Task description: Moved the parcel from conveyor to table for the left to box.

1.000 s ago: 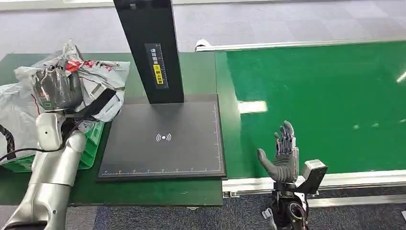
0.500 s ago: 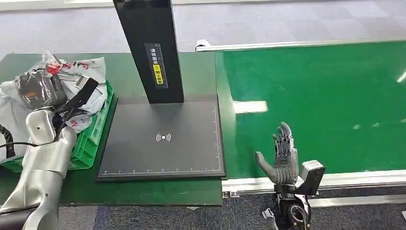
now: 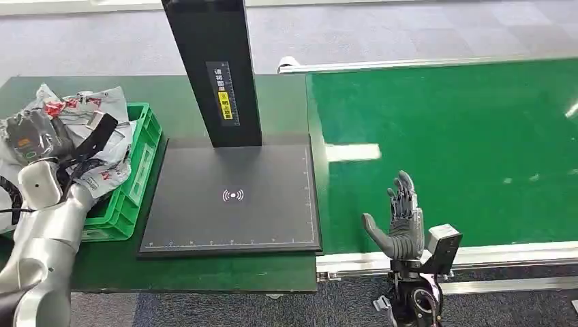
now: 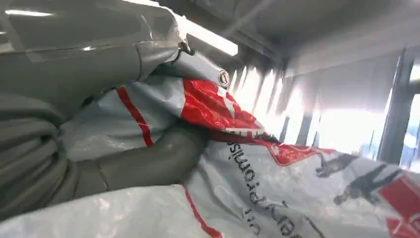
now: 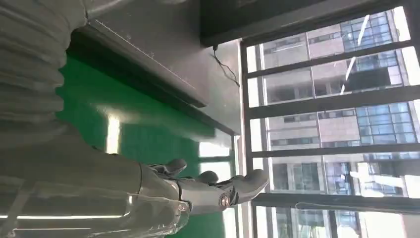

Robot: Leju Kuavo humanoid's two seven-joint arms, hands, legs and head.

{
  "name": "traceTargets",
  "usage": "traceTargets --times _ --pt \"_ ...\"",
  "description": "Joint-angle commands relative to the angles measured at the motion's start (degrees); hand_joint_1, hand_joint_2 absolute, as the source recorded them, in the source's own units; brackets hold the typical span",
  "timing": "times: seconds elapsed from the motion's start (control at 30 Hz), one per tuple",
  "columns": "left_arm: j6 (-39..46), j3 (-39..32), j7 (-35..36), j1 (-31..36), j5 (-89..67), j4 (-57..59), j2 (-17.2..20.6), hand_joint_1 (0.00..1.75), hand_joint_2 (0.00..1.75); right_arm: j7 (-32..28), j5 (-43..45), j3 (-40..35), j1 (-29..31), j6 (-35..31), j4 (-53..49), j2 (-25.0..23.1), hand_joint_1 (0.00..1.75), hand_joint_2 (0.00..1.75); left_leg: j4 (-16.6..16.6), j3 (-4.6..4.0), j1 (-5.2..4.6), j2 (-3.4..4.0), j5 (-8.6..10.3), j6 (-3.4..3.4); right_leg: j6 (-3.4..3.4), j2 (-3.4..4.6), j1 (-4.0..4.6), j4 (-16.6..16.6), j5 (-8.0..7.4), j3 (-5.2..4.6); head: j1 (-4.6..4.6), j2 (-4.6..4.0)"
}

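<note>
My left hand (image 3: 31, 138) grips a grey plastic parcel (image 3: 95, 122) with red print and holds it over the green box (image 3: 140, 170) at the table's left end. In the left wrist view the thumb (image 4: 148, 161) presses into the parcel (image 4: 277, 183). My right hand (image 3: 399, 221) stands upright and open at the near edge of the green conveyor (image 3: 450, 136), fingers apart, holding nothing. The right wrist view has the same hand (image 5: 198, 191) with its fingers stretched out.
A dark scanner plate (image 3: 235, 197) with a tall black post (image 3: 215, 68) lies between the box and the conveyor. More grey bags (image 3: 8, 170) sit at the far left. The conveyor's metal rail (image 3: 491, 255) runs along its near side.
My left arm has carried the parcel leftward and lower, uncovering the green box's right wall. The right hand has hardly moved.
</note>
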State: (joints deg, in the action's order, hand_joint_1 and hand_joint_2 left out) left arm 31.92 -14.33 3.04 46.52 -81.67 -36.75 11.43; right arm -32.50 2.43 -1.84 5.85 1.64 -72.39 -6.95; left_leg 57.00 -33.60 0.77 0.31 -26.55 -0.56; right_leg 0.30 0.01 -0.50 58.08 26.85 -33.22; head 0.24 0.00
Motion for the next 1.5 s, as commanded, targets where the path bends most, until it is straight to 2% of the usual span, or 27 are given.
traceTargets --times 0.03,0.27,0.33,0.4,0.53,0.6,0.63,0.67,0.73,1.1,1.17,1.23,1.3,1.5 --pt "-8.0 -5.0 -0.2 5.5 3.0 14.3 -0.2 0.10 1.75 -0.2 -0.2 0.8 2.1 1.1 3.6 0.9 0.00 1.75 0.0 0.10 0.01 0.02 0.00 0.02 -0.01 0.02 0.01 -0.1 -0.02 0.10 -0.02 -0.02" --pt "-8.0 -5.0 -0.2 5.5 3.0 14.3 -0.2 0.10 1.75 -0.2 -0.2 0.8 2.1 1.1 3.6 0.9 0.00 1.75 0.0 0.07 0.00 -0.02 0.00 0.02 0.00 -0.01 0.01 0.0 0.00 0.08 -0.04 -0.02" --pt "-8.5 -4.8 0.5 5.2 2.8 13.9 -0.1 0.00 1.75 -0.2 -0.3 0.7 2.2 1.3 3.6 0.8 0.00 1.75 0.0 0.09 0.00 -0.04 0.02 0.03 -0.01 -0.03 0.01 -0.1 -0.01 0.10 -0.02 -0.02" --pt "-6.4 -4.1 0.9 4.3 2.3 13.4 0.2 0.00 1.75 0.0 -0.5 0.5 2.3 1.4 3.7 0.6 0.00 1.75 -0.1 0.13 0.00 -0.01 0.04 0.03 -0.01 0.00 0.01 -0.1 -0.04 0.13 -0.04 -0.02" --pt "6.1 -1.0 -0.6 1.4 -1.0 11.8 0.5 0.00 1.75 0.4 -0.6 -0.5 2.5 1.6 4.0 0.0 0.00 1.75 -0.1 0.17 -0.02 0.06 0.00 0.03 -0.01 0.07 -0.01 -0.1 -0.02 0.16 -0.02 -0.02" --pt "8.1 -0.5 -1.0 -1.6 -2.7 5.5 -0.2 0.00 1.75 0.4 -0.5 -1.0 2.7 1.5 4.5 0.1 0.00 1.75 -0.1 0.20 -0.03 0.09 0.00 0.03 0.00 0.09 -0.02 -0.1 -0.02 0.18 -0.04 0.00" --pt "8.1 -1.3 -2.3 -4.5 -3.2 -1.6 -1.1 0.00 1.75 0.4 -0.4 -1.3 2.8 1.4 5.0 0.1 0.00 1.75 -0.2 0.22 0.00 0.08 0.01 0.04 -0.01 0.09 0.00 -0.2 -0.04 0.22 -0.02 0.00" --pt "8.1 -2.9 -4.6 -7.2 -3.8 -9.1 -2.0 0.00 1.75 0.4 -0.2 -1.7 3.0 1.3 5.4 0.1 0.00 1.75 -0.1 0.16 -0.01 0.07 -0.01 0.03 0.00 0.08 -0.01 -0.1 -0.01 0.15 -0.04 -0.02" --pt "8.1 -9.3 -13.6 -11.1 -2.7 -21.7 -5.1 0.00 1.75 0.1 0.3 -2.3 3.3 1.0 6.3 0.1 0.00 1.75 -0.1 0.14 0.02 0.12 -0.03 0.03 0.00 0.14 0.02 -0.1 -0.03 0.14 -0.02 -0.02" --pt "8.1 -10.0 -14.6 -11.4 -3.1 -22.5 -5.5 0.00 1.75 0.0 0.3 -2.4 3.3 1.0 6.4 0.1 0.00 1.75 -0.1 0.04 0.01 0.02 0.00 0.03 0.00 0.02 0.01 -0.1 0.01 0.06 -0.02 -0.02" --pt "8.1 -14.5 -21.4 -11.9 -1.4 -28.0 -7.9 0.00 1.75 -0.2 0.7 -2.6 3.5 0.7 7.0 0.2 0.00 1.75 -0.1 0.07 0.01 0.04 0.01 0.05 0.00 0.05 0.02 -0.1 -0.02 0.09 0.00 -0.02" --pt "8.1 -24.4 -34.1 -11.1 -1.6 -36.6 -12.7 0.00 1.75 -0.6 1.3 -3.4 3.7 0.5 8.0 0.3 0.00 1.75 -0.1 0.05 0.03 0.06 -0.02 0.06 0.01 0.10 0.04 -0.1 -0.02 0.08 -0.02 -0.02" --pt "8.1 -29.1 -43.0 -10.2 0.6 -42.1 -15.1 0.00 1.75 -1.1 1.7 -3.9 4.1 0.1 9.0 0.3 0.00 1.75 0.0 -0.04 0.07 0.06 -0.05 0.06 0.02 0.08 0.07 -0.1 0.00 0.01 -0.02 -0.02" --pt "8.1 -24.2 -43.0 -12.7 7.1 -57.1 -14.1 0.00 1.75 -2.2 2.7 -5.4 5.8 -0.5 11.8 0.4 0.00 1.75 0.0 0.02 0.06 0.25 -0.09 0.04 -0.01 0.23 0.08 -0.1 -0.01 0.00 0.00 -0.02"
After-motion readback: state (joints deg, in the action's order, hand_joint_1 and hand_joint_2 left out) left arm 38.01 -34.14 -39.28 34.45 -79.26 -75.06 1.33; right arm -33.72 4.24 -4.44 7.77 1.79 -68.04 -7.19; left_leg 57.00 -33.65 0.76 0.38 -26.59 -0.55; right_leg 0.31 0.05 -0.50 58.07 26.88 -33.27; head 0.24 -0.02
